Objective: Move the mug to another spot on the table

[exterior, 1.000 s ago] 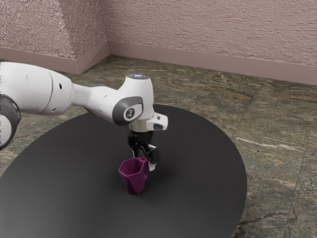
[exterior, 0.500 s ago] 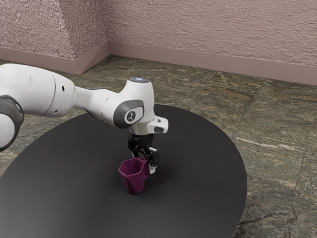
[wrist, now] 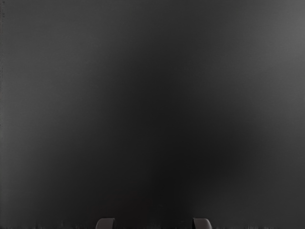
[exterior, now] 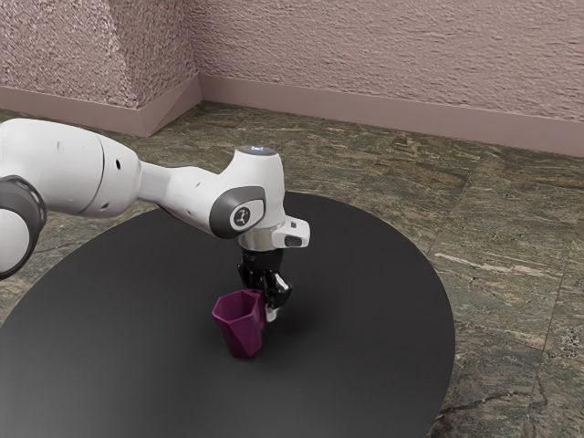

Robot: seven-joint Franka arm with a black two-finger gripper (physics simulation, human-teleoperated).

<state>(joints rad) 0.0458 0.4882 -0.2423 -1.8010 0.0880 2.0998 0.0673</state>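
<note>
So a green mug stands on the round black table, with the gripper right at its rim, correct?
Not green: the mug is purple. It stands on the round black table with the gripper at its rim, as the exterior view shows.

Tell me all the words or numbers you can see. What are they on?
There are no words or numbers to read.
mug: plain purple, nothing written on it.
table: plain black, nothing written on it.
arm: one tiny white mark on a grey joint, too small to read.
</note>
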